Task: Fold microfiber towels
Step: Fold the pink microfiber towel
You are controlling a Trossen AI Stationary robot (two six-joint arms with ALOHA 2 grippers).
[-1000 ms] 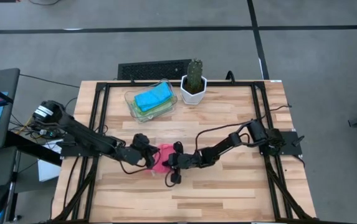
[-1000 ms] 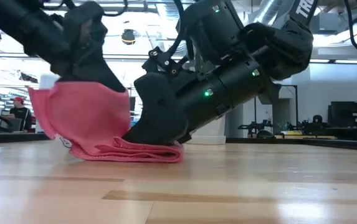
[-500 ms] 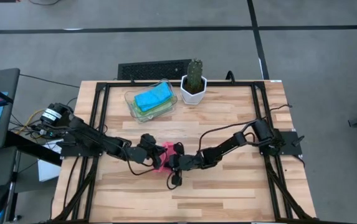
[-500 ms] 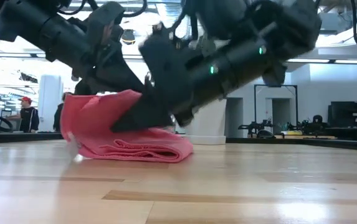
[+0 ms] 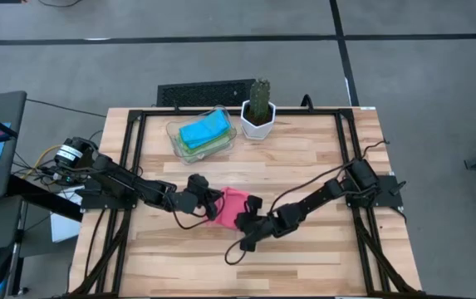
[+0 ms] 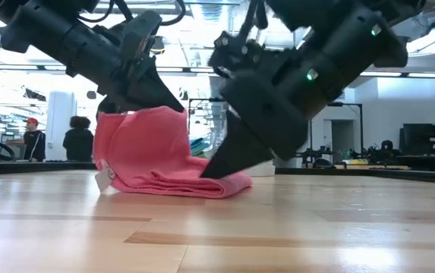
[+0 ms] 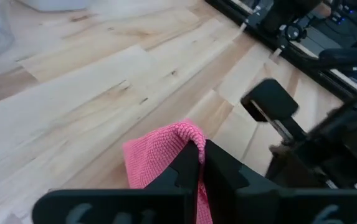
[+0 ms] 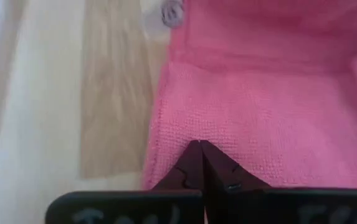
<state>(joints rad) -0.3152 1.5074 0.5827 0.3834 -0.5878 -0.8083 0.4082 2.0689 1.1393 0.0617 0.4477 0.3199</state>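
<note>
A hot pink microfiber towel lies mid-table, folded. Its lower layers rest flat on the wood, while its left part stands raised. My left gripper is shut on the top of that raised part. My right gripper is shut and comes from the near right. Its tips are at the lower layers' right end. The blue and green towels lie stacked in a clear tray at the far left. My left gripper pinches the raised part's top edge between its two fingers, slanting down from the table's left. The cloth hangs below the fingers down to the layers on the table. My right gripper's shut fingertips touch the top of the flat layers near their edge, slanting down from the near right. I cannot tell whether any cloth is caught between them.
The clear tray and a cactus in a white pot stand at the far edge, with a black keyboard behind them. Black frame rails run along both sides. Bare wood lies near the front. People stand in the room beyond.
My left gripper has carried the raised part of the pink towel toward the table's right, over the flat layers. My right gripper has slid from the towel's middle toward the table's right, staying low, tipping less steeply. The lower layers have stayed on the table.
</note>
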